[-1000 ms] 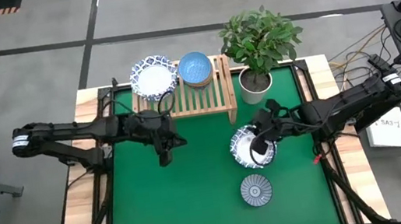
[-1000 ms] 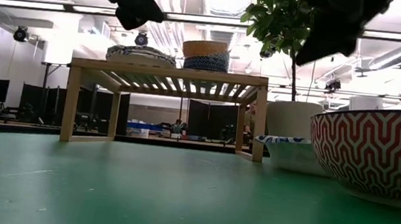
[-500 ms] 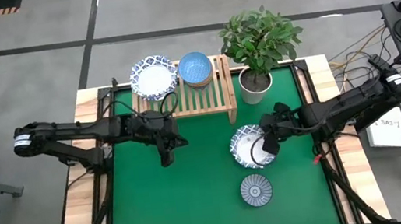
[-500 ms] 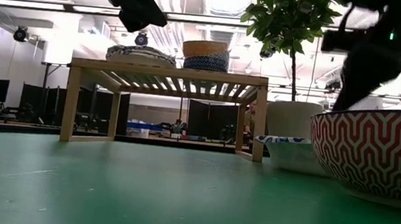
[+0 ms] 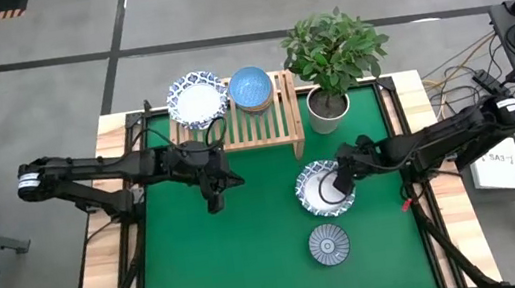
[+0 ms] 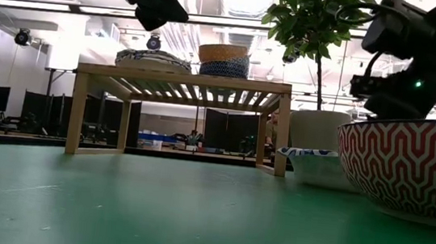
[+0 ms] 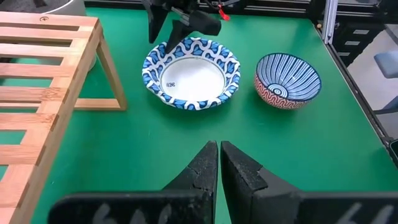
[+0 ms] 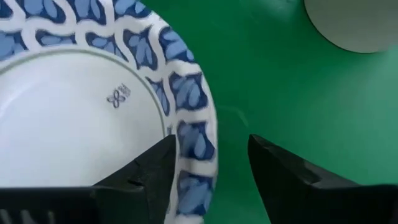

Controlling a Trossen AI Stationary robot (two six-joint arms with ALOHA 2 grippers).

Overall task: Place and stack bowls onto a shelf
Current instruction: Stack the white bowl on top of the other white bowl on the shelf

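Fingers of the right gripper stand spread wide, straddling the blue-patterned rim of the white bowl on the green mat, gripping nothing. The left gripper hovers shut and empty near the wooden shelf, which carries two stacks of bowls.

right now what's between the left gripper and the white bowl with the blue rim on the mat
Nothing: in the left wrist view only bare green mat separates the shut left gripper from the white bowl. The high view agrees.
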